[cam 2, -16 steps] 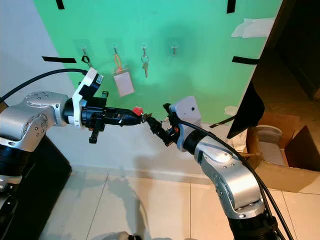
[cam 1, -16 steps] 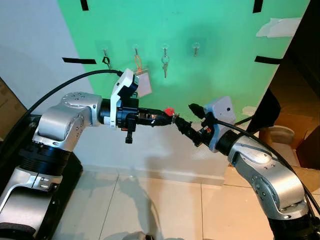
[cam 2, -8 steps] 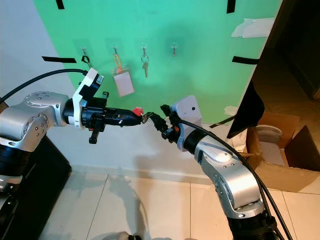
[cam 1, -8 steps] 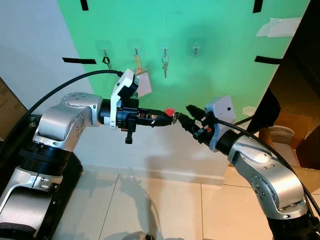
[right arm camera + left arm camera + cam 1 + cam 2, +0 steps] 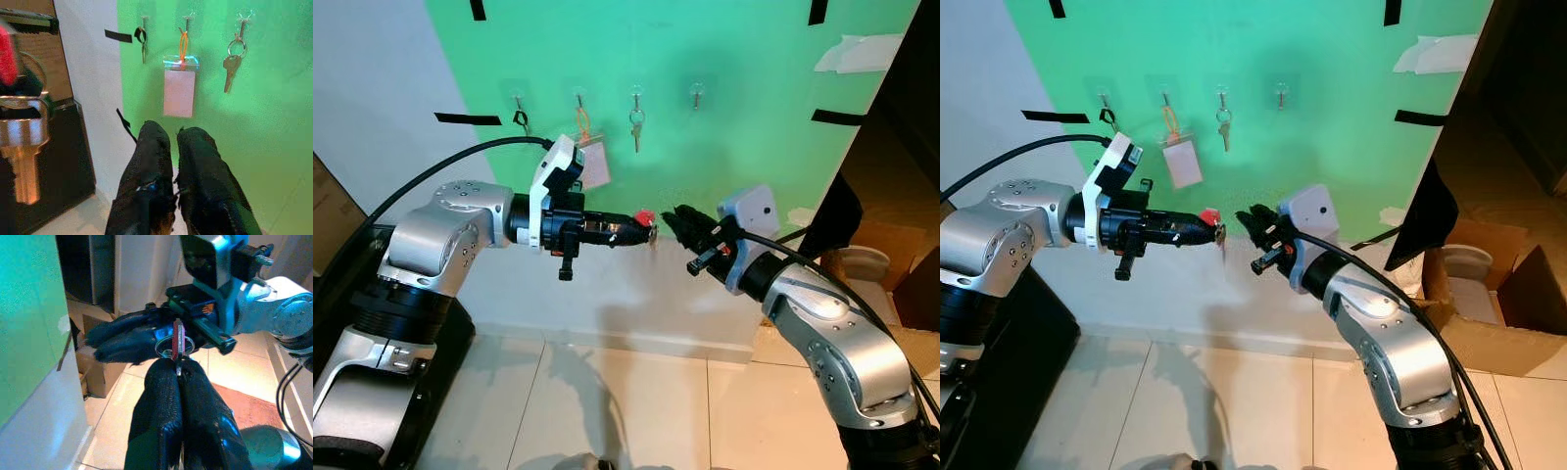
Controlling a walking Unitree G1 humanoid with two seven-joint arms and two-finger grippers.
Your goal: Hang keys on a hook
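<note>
Covering the upper half of the frame, a green wall panel (image 5: 724,59) carries a row of hooks (image 5: 696,93); two keys and a white tag (image 5: 594,163) hang there; beige floor tiles (image 5: 636,411) lie below and a cardboard box (image 5: 1489,313) is seen at the right edge; the keys (image 5: 648,226), with a red tag, are pinched in the left claw (image 5: 644,229) at frame centre; the right claw (image 5: 674,217), just beside them, is closed on nothing.
</note>
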